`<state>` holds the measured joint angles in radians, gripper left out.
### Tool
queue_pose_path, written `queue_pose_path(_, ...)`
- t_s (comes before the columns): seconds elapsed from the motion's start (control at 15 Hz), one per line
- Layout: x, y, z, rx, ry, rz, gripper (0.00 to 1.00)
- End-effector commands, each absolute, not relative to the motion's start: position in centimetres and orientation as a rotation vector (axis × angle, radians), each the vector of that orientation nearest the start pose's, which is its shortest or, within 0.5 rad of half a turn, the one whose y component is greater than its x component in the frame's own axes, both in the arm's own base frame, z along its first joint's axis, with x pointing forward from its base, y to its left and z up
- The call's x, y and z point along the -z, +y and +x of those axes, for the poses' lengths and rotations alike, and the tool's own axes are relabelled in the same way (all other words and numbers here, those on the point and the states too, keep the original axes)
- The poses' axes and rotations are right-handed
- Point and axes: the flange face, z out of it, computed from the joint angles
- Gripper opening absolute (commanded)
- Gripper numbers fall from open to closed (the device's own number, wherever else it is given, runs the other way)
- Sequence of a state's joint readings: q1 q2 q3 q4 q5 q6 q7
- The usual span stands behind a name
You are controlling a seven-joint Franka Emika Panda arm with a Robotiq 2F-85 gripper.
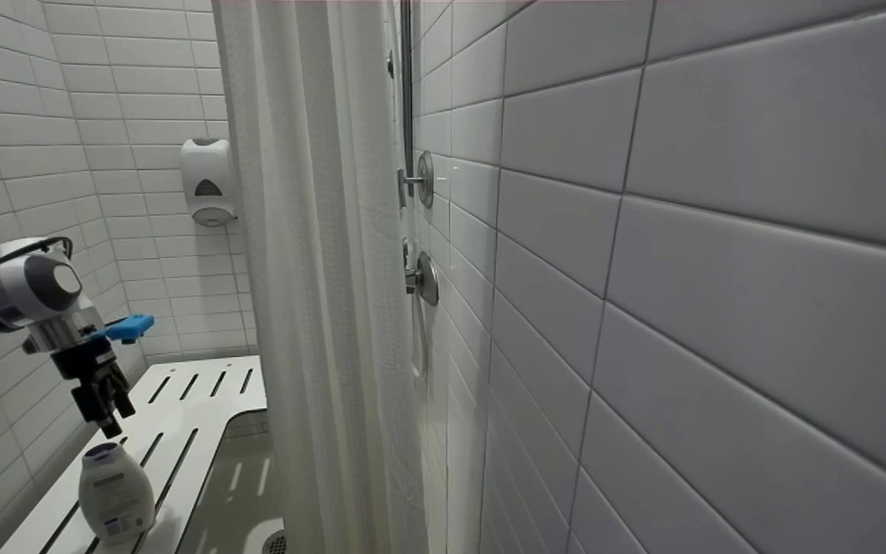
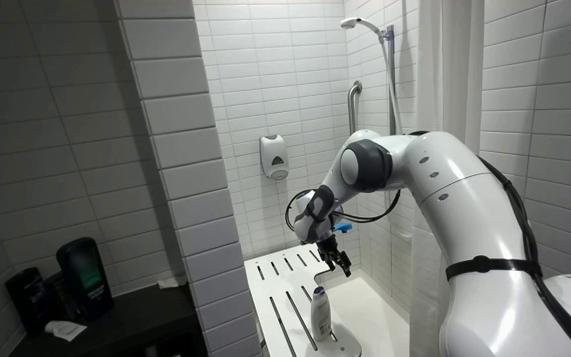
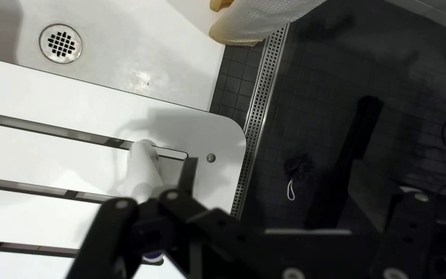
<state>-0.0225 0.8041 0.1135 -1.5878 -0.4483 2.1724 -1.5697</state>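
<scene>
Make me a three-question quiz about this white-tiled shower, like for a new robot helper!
1. True or false: the rounded white plastic bottle stands upright.
2. What is under it? A) a wooden stool, B) the long slotted white bench, C) a towel.
3. Is the robot's black two-fingered hand holding the bottle?

Key: 1 true; 2 B; 3 no, the hand is open and a gap shows between it and the bottle.

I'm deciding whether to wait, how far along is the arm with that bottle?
Not done yet: the white bottle stands upright on the slotted bench. In hand: seemingly positioning; the gripper hangs open nearby, higher up, holding nothing. Left: probably a grasp or, if this is a placement, backing away.
</scene>
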Motion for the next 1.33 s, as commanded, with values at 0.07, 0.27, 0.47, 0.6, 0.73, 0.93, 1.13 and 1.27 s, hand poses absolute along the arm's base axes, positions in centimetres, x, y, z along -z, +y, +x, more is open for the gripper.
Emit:
queue_pose_path(0.07,-14.8,4.0,67.2,0.496,2.511,1.733,1.0)
queue_pose_path(0.27,-14.4,4.3,67.3,0.494,2.521,1.738,1.0)
queue_pose_path(0.47,-13.7,5.3,67.1,0.432,2.555,1.724,1.0)
queue_pose_path(0.6,-14.3,5.3,66.6,0.299,2.649,1.683,1.0)
queue_pose_path(0.73,-14.9,4.9,66.5,0.15,2.721,1.635,1.0)
queue_pose_path(0.93,-15.2,3.3,66.0,-0.032,2.802,1.562,1.0)
queue_pose_path(1.13,-14.0,3.1,66.9,0.017,2.789,1.585,1.0)
queue_pose_path(1.27,-14.2,2.7,66.8,0.007,2.791,1.584,1.0)
